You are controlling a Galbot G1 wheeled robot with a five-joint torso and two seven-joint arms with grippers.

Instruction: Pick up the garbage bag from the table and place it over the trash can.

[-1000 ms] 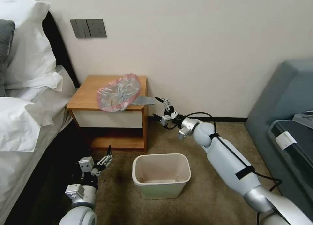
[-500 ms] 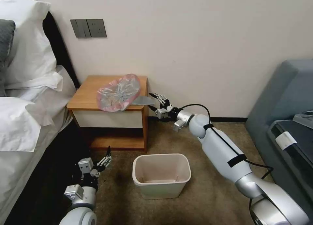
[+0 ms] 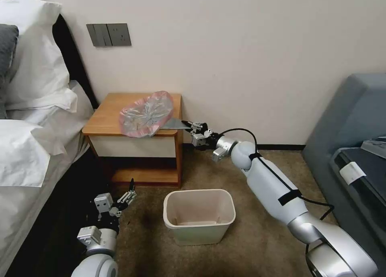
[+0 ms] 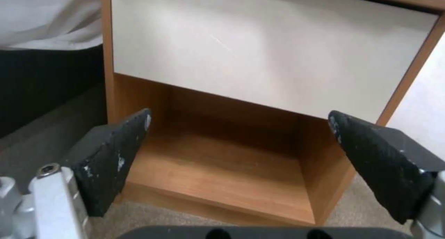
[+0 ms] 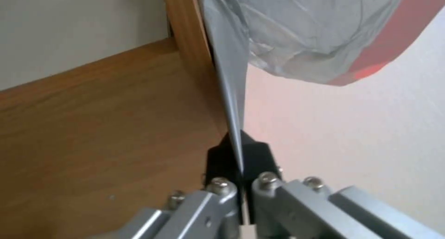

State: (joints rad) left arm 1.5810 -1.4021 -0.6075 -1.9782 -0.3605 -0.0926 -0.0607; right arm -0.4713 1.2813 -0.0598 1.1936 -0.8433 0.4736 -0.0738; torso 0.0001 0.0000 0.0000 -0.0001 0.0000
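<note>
My right end effector (image 3: 189,125) has moved a little toward the nightstand since a second ago, and its fingers, open then, are now clamped on the flat grey tab of the garbage bag (image 3: 146,113) that juts past the edge. The right wrist view shows the film (image 5: 234,103) pinched edge-on between the pads. I judge the grasp made and the lift not begun: the bag lies beyond the end effector on the wood. The trash can (image 3: 199,216) stands on the carpet below it. My left end effector (image 3: 125,196) hangs low, spread wide, facing the open shelf (image 4: 222,169). A bed (image 3: 28,148) flanks the nightstand's left side.
</note>
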